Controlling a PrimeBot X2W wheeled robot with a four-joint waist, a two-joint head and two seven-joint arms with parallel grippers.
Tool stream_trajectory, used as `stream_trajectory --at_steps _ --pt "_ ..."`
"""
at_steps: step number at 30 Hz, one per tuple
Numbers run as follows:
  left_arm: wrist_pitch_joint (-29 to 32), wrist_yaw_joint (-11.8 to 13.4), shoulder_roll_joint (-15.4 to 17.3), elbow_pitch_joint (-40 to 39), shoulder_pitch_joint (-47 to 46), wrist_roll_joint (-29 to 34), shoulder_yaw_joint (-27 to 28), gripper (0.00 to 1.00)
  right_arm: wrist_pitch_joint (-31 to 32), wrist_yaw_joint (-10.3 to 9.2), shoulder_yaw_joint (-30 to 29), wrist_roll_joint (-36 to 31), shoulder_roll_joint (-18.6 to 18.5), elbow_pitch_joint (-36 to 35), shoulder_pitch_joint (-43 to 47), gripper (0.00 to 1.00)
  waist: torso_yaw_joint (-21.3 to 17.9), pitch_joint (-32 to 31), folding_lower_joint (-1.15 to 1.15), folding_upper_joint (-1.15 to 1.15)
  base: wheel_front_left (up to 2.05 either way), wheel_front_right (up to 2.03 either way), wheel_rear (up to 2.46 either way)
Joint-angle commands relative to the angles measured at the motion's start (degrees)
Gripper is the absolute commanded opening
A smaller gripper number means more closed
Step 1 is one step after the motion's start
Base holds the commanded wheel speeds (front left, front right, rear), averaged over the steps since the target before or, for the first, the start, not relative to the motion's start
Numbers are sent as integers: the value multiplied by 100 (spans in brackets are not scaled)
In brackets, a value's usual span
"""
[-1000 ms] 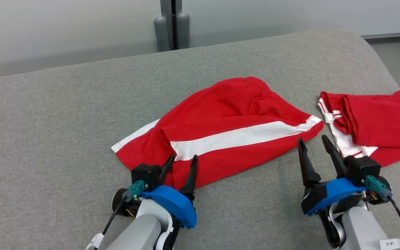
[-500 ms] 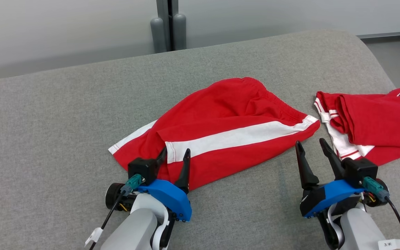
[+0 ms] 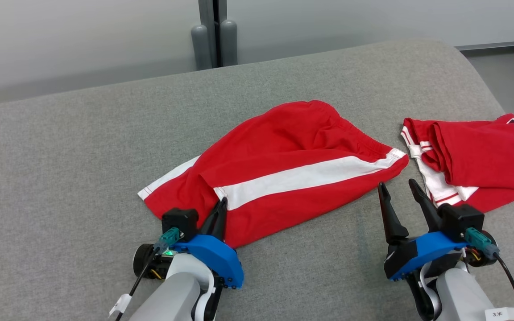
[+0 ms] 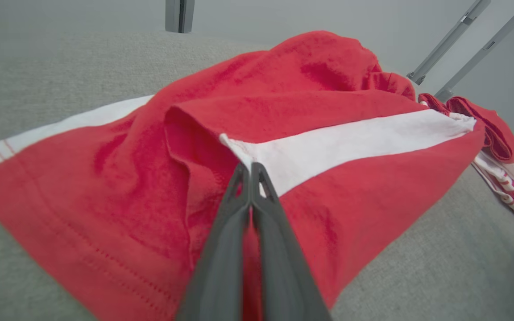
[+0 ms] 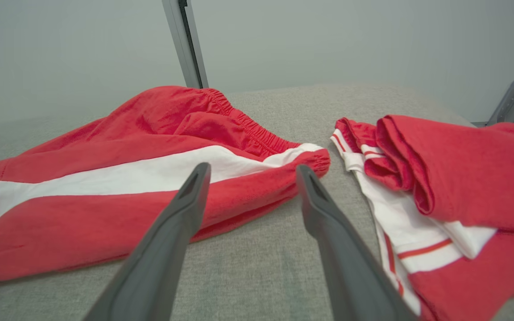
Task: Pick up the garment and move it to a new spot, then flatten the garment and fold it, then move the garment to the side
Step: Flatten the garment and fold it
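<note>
Pinching shorts (image 3: 283, 156) hem, left hand (image 3: 221, 204) clenched; right hand (image 3: 395, 184) spread; waistband (image 3: 360, 130) far-right, legs near-left.

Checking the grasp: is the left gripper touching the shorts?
Touching. In the left wrist view the left gripper is shut on the shorts, red cloth pinched between its fingers.

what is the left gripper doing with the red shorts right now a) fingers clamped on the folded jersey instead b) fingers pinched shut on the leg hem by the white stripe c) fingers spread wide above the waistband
B: the fingers of the left gripper are pressed together with fabric of the red shorts between them, right at the hem end of the white stripe.
</note>
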Motion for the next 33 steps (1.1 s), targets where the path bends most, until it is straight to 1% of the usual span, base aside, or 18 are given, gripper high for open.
stream_trajectory --at_steps 1,5,9,11,15,18,20,21,23,24,30,31,32,33 --pt "-13 14 -2 16 -57 6 93 0 -16 1 2 9 -14 -5 49 100 -8 -57 0 0 0 0 0" --pt "-13 -33 -2 -33 296 60 289 0 -16 1 -149 16 -14 53 254 100 63 -336 0 0 0 0 0" --pt "-14 -92 -1 -158 800 114 503 0 -17 1 -382 -42 -14 124 548 100 230 -756 0 0 0 0 0" --pt "-13 -102 -3 -183 1059 256 573 0 -16 2 -487 -54 -14 146 702 100 318 -923 0 0 0 0 0" --pt "-14 -219 1 -208 1427 510 788 0 -16 1 -642 -77 -11 137 919 100 497 -1107 0 0 0 0 0" --pt "-14 -261 9 -173 1598 662 1023 0 -16 1 -675 -26 -14 145 1051 100 585 -1186 0 0 0 0 0" --pt "-14 -248 38 -180 1681 761 1196 0 -16 1 -652 5 -14 147 1099 100 615 -1223 0 0 0 0 0" --pt "-14 -248 38 -180 1681 761 1196 0 -16 1 -652 5 -14 147 1099 100 615 -1223 0 0 0 0 0" --pt "-14 -225 124 -233 1768 863 1415 0 -16 1 -622 23 -14 141 1129 100 622 -1244 0 0 0 0 0" --pt "-14 -174 178 -286 1832 966 1602 0 -16 1 -544 62 -13 108 1142 100 620 -1254 0 0 0 0 0" --pt "-14 47 357 -421 1826 1361 2134 0 -16 2 -245 113 -13 -152 1094 100 583 -1222 0 0 0 0 0" --pt "-14 65 352 -449 1825 1420 2204 19 -16 1 -165 117 -13 -193 1080 100 580 -1214 0 0 0 0 0" --pt "-14 67 337 -459 1844 1475 2265 55 -16 1 -100 162 -13 -226 1075 100 577 -1208 0 0 0 0 0" --pt "-14 61 318 -471 1865 1514 2326 100 -16 1 -34 193 -14 -285 1065 100 574 -1205 0 0 0 0 0"
